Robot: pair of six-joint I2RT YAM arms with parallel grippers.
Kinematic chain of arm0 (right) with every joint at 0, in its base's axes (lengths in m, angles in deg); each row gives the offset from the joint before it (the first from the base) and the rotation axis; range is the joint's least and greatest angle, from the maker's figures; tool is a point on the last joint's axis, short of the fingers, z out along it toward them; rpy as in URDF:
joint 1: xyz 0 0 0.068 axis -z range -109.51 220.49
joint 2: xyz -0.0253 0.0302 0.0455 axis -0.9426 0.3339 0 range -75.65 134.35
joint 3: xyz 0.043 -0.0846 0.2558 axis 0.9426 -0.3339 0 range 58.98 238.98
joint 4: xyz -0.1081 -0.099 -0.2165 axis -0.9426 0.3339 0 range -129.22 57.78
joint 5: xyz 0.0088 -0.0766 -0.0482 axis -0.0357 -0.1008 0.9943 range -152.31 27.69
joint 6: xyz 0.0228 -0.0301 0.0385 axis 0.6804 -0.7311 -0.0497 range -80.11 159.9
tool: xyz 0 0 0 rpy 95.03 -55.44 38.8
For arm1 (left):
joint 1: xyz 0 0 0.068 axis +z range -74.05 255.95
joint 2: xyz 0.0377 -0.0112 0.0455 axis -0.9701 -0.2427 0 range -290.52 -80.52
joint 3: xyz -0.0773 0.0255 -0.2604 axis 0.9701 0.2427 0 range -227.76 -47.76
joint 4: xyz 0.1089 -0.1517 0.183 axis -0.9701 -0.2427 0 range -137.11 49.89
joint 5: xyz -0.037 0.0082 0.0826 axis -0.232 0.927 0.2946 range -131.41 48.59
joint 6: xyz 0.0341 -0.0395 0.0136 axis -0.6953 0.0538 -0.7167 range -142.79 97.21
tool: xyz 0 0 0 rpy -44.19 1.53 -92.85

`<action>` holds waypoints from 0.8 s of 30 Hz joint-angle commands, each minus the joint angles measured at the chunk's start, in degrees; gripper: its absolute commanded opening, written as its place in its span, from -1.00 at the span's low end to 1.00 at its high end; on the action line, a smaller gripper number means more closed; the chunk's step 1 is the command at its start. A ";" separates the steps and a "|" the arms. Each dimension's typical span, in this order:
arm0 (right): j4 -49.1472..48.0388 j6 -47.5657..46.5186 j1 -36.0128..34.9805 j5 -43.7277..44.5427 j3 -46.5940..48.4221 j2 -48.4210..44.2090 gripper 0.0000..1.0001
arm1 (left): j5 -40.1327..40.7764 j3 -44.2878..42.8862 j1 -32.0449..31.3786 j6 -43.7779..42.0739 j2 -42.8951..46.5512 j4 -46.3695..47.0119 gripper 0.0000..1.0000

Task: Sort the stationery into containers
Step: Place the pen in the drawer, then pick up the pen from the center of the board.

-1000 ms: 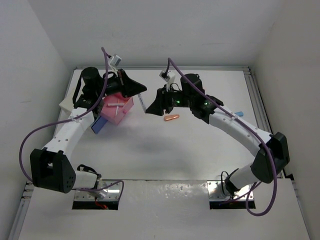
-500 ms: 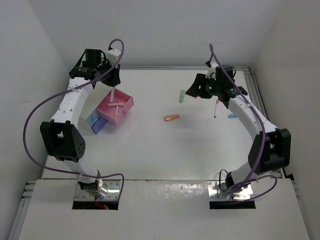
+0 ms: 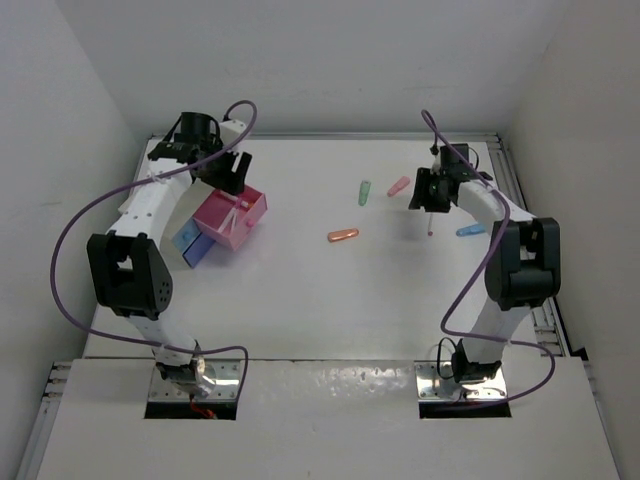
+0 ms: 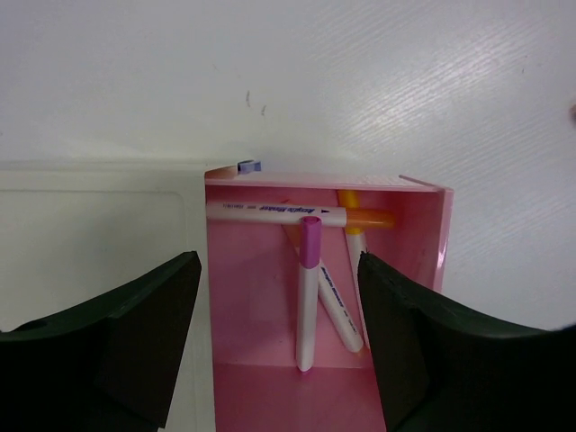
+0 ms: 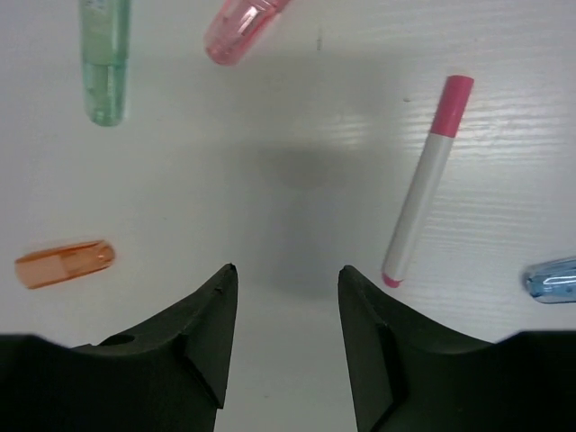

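Pink-capped white pen [image 5: 421, 184]: light, stiff, slick, likely rolls; pinch mid-barrel. Right claw [image 5: 288, 279] parted, empty; left claw [image 4: 279, 270] wide over pink box [image 4: 247, 306].

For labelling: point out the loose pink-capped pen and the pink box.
Loose pink-capped white pen [image 5: 423, 184], right wrist view, mid-barrel.
Pink translucent plastic box [image 4: 252, 297], left wrist view, bare floor.

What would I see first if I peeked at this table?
The bright pink box at the far left, with a few pens lying crossed inside and the left fingers open right above it. Then the little coloured bits scattered on the white table: an orange piece in the middle, a green piece and a pink piece behind it, and a pink-capped pen near the right fingers.
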 commanded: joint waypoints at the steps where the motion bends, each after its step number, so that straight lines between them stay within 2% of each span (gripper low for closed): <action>1: -1.19 -3.20 1.01 5.03 3.51 1.67 -0.06 | -0.38 -1.77 -0.14 1.60 5.96 3.60 0.54; 8: -1.90 -5.93 1.36 9.07 5.61 6.33 -0.10 | -4.60 -2.56 -0.67 4.32 9.75 6.51 0.57; 15: -1.81 -6.02 1.36 13.63 7.11 9.75 -0.22 | -4.69 -3.00 -1.02 5.38 9.93 6.43 0.56; 24: 1.17 -7.86 1.71 14.96 8.86 12.48 -0.27 | -4.43 -3.44 -1.20 5.91 8.88 6.43 0.58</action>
